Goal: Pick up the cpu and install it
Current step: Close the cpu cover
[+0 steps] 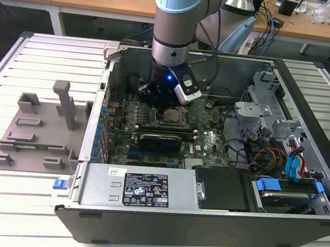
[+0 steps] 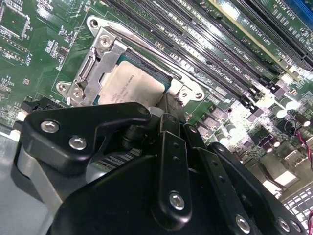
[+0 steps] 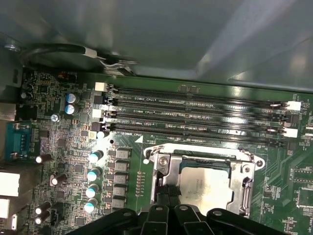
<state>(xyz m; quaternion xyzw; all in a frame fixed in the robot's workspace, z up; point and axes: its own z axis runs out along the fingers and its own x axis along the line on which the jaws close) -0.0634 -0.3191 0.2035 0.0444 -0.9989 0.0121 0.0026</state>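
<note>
Here, I am hanging my tool (image 1: 164,105) low inside the open computer case (image 1: 202,227), which is lying on the slatted worktop (image 1: 21,215) towards the exterior view's right edge. The cpu (image 2: 128,87) is lying silver side up inside the metal socket frame (image 2: 98,54) on the motherboard (image 2: 29,54). It is just beside the memory slots (image 3: 195,110) and well apart from the gray fixture (image 1: 36,128) at the worktop's other end. My tool is sitting right at the chip's edge in both wrist views and is standing shut, but I cannot tell whether it is gripping anything. I am judging the pick-up done and the chip placed in its socket. Whether it is fully seated and the frame latched is not showing.
</note>
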